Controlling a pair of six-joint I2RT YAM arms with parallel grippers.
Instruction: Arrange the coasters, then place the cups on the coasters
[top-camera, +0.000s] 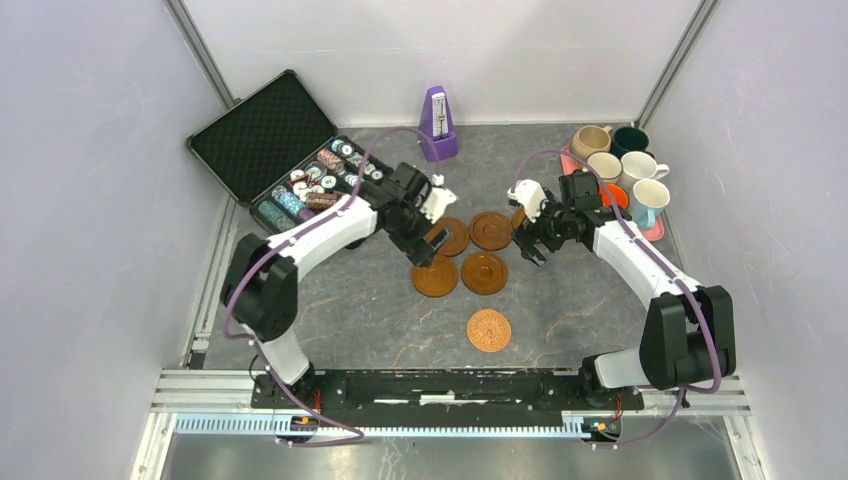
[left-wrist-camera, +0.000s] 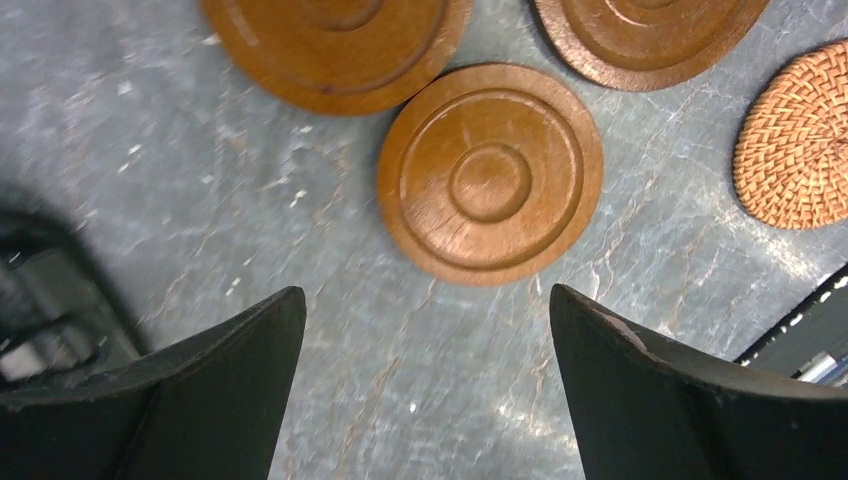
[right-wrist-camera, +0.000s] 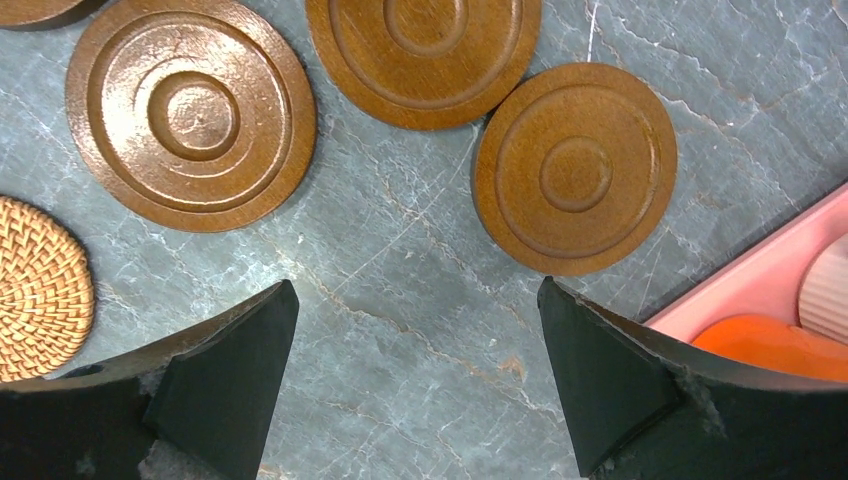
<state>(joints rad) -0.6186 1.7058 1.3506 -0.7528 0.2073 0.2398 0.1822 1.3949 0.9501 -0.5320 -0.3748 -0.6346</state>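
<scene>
Four brown wooden coasters (top-camera: 491, 231) lie in a loose cluster at mid-table, and a fifth (right-wrist-camera: 575, 165) sits at the cluster's back right. A woven rattan coaster (top-camera: 489, 329) lies alone nearer the front. My left gripper (top-camera: 428, 250) hangs open at the cluster's left; in its wrist view the open left gripper (left-wrist-camera: 425, 290) is over bare table just short of one coaster (left-wrist-camera: 490, 175). My right gripper (top-camera: 528, 250) is open at the cluster's right, the right gripper (right-wrist-camera: 417, 282) empty over bare table. The cups (top-camera: 638, 168) stand on the tray.
The pink tray (top-camera: 657, 229) sits at the back right against the wall. An open black case (top-camera: 262, 135) of poker chips stands at the back left. A purple metronome (top-camera: 438, 124) is at the back centre. White walls enclose the table.
</scene>
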